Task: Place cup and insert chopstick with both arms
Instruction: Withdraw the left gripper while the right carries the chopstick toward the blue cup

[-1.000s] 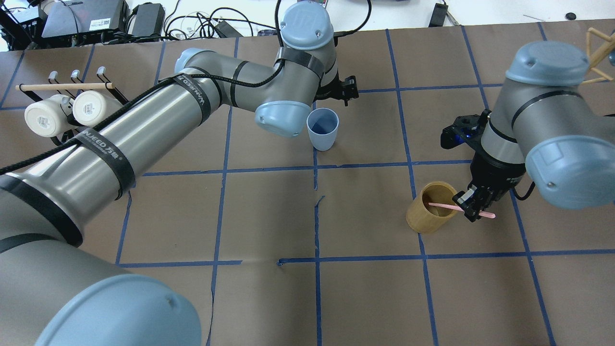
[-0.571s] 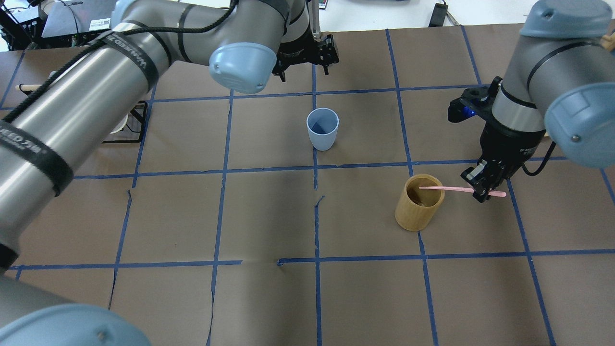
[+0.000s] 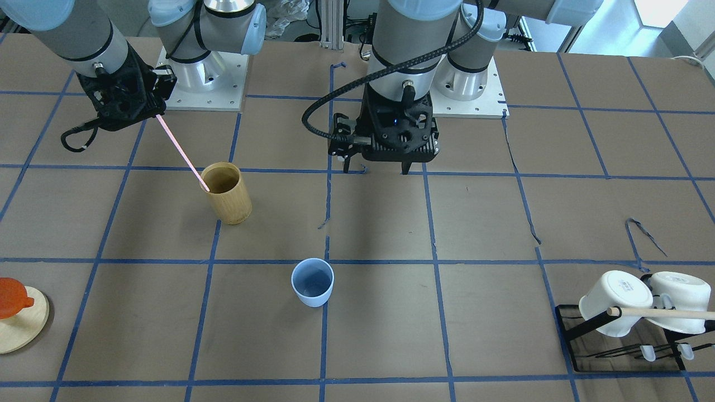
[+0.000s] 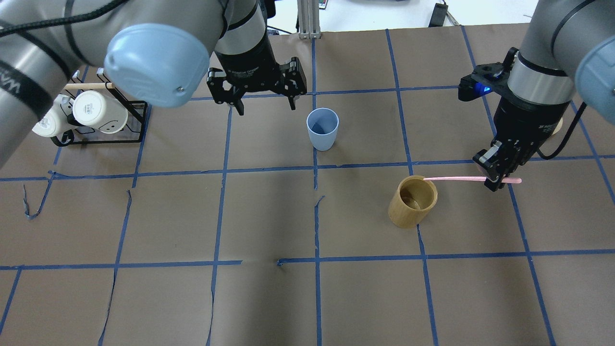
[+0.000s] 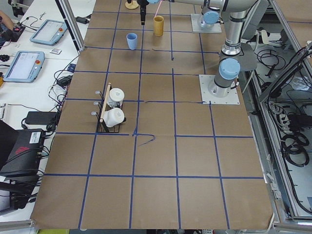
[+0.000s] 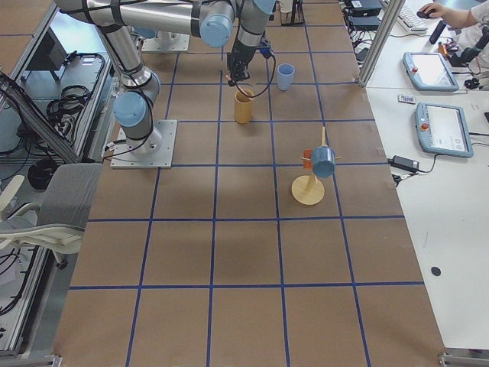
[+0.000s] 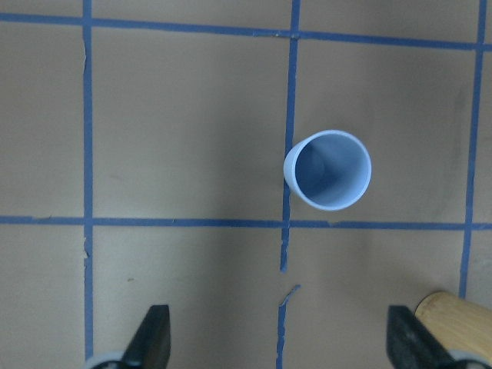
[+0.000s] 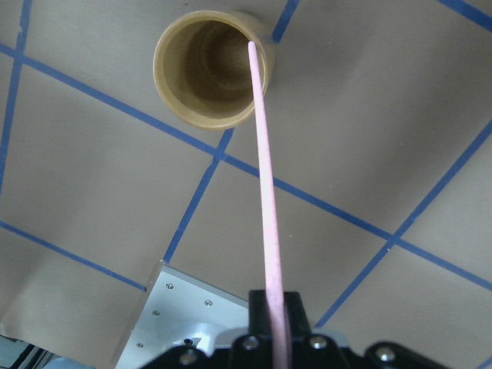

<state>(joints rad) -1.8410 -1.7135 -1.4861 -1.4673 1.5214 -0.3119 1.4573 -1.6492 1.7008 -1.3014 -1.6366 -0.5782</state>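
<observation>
The light-blue cup (image 4: 322, 129) stands upright on the table, seen from above in the left wrist view (image 7: 328, 169) and in the front view (image 3: 312, 282). My left gripper (image 4: 265, 106) is open and empty, raised, to the left of the cup and apart from it. My right gripper (image 4: 495, 181) is shut on the pink chopstick (image 4: 456, 179) near one end. The stick slants down, with its free tip at the rim of the tan bamboo holder (image 4: 412, 204). The right wrist view shows the chopstick (image 8: 264, 169) pointing at the holder's mouth (image 8: 207, 77).
A black rack (image 4: 103, 125) with two white mugs (image 4: 98, 110) and a wooden rod (image 4: 89, 86) stands at the far left. A round wooden stand (image 3: 17, 318) with an orange object is at the table's right end. The arm bases (image 3: 201, 78) are bolted to the table's near side.
My left arm has swung back and left, so its open gripper went from beyond the cup to the cup's left. My right gripper has drawn the chopstick up and away; its tip went from inside the bamboo holder to the rim.
</observation>
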